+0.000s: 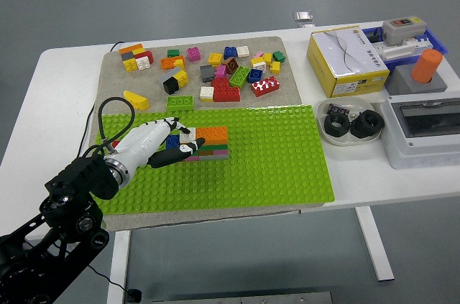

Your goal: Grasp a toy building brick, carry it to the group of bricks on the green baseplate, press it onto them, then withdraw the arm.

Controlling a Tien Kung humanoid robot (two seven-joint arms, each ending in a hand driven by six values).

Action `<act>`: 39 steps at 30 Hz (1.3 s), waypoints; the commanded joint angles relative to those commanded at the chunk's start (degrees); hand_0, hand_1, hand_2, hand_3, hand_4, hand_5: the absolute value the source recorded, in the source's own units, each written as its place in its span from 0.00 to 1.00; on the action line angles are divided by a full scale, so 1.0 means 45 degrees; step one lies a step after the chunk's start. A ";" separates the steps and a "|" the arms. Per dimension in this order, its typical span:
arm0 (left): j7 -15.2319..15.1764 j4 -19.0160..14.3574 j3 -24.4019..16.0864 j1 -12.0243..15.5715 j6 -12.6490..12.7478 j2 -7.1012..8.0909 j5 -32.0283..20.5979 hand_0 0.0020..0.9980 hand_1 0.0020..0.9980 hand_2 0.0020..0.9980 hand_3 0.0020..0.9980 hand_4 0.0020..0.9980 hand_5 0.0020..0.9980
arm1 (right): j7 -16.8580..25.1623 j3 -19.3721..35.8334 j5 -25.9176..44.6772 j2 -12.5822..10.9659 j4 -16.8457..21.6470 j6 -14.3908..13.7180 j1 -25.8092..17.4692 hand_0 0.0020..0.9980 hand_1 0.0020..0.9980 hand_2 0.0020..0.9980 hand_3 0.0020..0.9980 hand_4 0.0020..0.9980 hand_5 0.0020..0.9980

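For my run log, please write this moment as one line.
left hand: at brick stack, grasp unclear | baseplate: stack on it | right hand: not in view
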 joint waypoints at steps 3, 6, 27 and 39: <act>0.0031 -0.0014 0.0011 0.0020 -0.0035 -0.0003 -0.0026 1.00 1.00 1.00 0.77 0.75 0.90 | 0.0006 0.0015 -0.0007 0.0000 0.0000 0.0006 0.0001 0.74 0.68 0.74 0.84 0.69 1.00; 0.0043 -0.0016 0.0019 0.0042 -0.0048 -0.0007 -0.0060 1.00 1.00 1.00 0.77 0.75 0.90 | 0.0011 0.0022 -0.0006 0.0001 0.0000 0.0010 -0.0003 0.74 0.68 0.74 0.84 0.69 1.00; -0.0159 -0.0213 -0.0129 0.0060 0.0121 0.0014 -0.0075 1.00 1.00 1.00 0.74 0.72 0.81 | 0.0026 0.0014 0.0007 0.0003 0.0000 0.0029 -0.0026 0.74 0.68 0.74 0.84 0.70 1.00; -0.0413 -0.0635 -0.0809 0.0210 0.0186 0.0233 -0.0345 1.00 0.99 1.00 0.67 0.71 0.72 | 0.0004 -0.0033 -0.0017 0.0038 0.0000 0.0051 -0.0063 0.74 0.68 0.75 0.84 0.70 1.00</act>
